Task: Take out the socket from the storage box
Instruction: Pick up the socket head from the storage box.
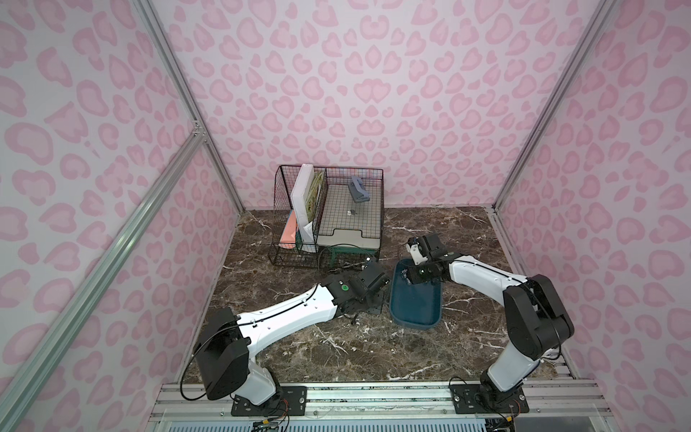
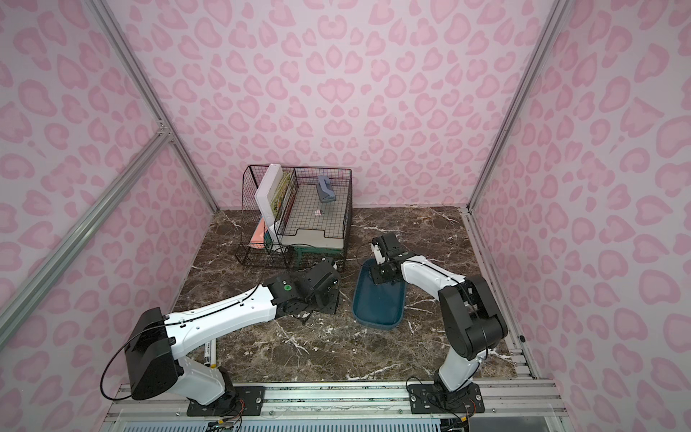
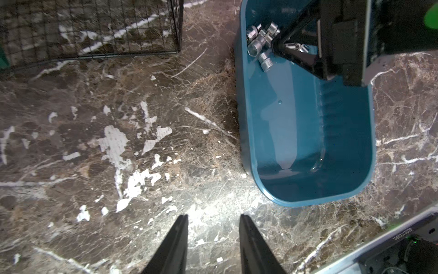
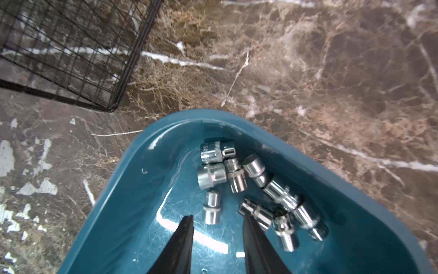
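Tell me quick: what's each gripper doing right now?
Left gripper: open, empty.
Right gripper: open in the storage box, small socket at its tips, not gripped.

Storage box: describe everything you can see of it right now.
The storage box is a shallow dark teal-blue plastic tub, rectangular with rounded corners, a plain rim and a glossy inside. It sits upright on the brown marble tabletop, near the black wire-mesh organiser but apart from it. Small chrome sockets lie clustered at its far end; the rest of its floor is bare. The right hand reaches into it, fingers apart beside the sockets, gripping none.
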`<action>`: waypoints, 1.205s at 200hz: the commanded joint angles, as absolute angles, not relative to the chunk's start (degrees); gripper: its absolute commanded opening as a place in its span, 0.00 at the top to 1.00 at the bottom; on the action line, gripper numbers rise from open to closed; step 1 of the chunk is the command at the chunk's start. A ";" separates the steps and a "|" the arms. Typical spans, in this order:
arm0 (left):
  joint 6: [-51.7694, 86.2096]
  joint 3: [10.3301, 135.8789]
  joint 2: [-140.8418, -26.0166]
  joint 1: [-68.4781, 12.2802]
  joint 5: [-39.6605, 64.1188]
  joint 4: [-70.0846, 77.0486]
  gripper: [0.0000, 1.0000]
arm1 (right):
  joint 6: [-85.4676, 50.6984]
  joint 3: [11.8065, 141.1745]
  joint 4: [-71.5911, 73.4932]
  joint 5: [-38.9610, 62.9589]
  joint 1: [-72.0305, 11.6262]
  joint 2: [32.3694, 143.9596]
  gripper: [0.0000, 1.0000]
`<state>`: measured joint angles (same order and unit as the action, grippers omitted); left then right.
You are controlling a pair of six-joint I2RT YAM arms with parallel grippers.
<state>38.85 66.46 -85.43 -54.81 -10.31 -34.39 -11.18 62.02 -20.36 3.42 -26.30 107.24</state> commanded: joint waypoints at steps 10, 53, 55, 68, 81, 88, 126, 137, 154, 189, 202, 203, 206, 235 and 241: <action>37.42 65.67 -83.20 -54.80 -14.41 -33.09 0.60 | -12.91 61.89 -19.12 2.46 -27.04 107.22 0.63; 37.35 65.98 -82.70 -54.77 -15.42 -33.90 0.60 | -14.93 63.05 -20.26 3.60 -27.23 109.10 0.63; 37.35 66.00 -82.70 -54.76 -15.39 -33.87 0.60 | -15.05 63.07 -20.38 3.54 -27.22 109.19 0.63; 37.61 65.94 -82.79 -54.76 -15.28 -34.05 0.59 | -16.29 63.69 -21.03 3.08 -27.25 109.75 0.61; 37.87 65.72 -82.78 -54.76 -15.21 -34.01 0.60 | -17.29 64.19 -21.44 4.04 -27.25 110.00 0.59; 37.96 65.60 -82.75 -54.76 -15.27 -33.92 0.60 | -17.97 64.55 -21.78 4.53 -27.38 110.25 0.58; 38.31 65.83 -82.53 -54.82 -15.22 -34.86 0.60 | -21.90 64.89 -21.23 6.49 -28.19 110.93 0.56; 38.49 65.70 -82.10 -54.80 -15.57 -35.15 0.60 | -22.82 65.29 -21.51 6.26 -28.17 111.55 0.57; 38.67 64.97 -81.15 -54.76 -15.97 -34.82 0.60 | -23.67 66.02 -21.45 5.01 -28.14 112.35 0.56; 38.90 64.33 -80.82 -54.76 -17.13 -35.05 0.60 | -25.01 67.86 -21.97 5.03 -28.25 113.99 0.58; 38.83 64.41 -81.08 -54.81 -17.27 -35.10 0.60 | -26.09 67.42 -20.96 5.79 -28.49 113.49 0.58; 38.79 64.42 -81.10 -54.83 -17.25 -35.13 0.60 | -26.18 67.37 -20.94 5.79 -28.53 113.48 0.58; 38.84 64.47 -81.16 -54.81 -17.23 -35.31 0.60 | -26.45 67.40 -20.84 5.68 -28.60 113.42 0.58; 38.29 64.59 -81.25 -54.77 -17.36 -35.31 0.60 | -28.05 67.51 -21.09 4.86 -29.42 114.09 0.57; 38.03 64.73 -81.34 -54.76 -17.32 -35.41 0.60 | -28.34 67.35 -21.01 4.51 -29.60 114.32 0.57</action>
<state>38.83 64.38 -81.12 -54.76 -16.43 -34.20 -25.96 67.26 -22.22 5.32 -29.02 113.82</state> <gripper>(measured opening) 0.403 0.428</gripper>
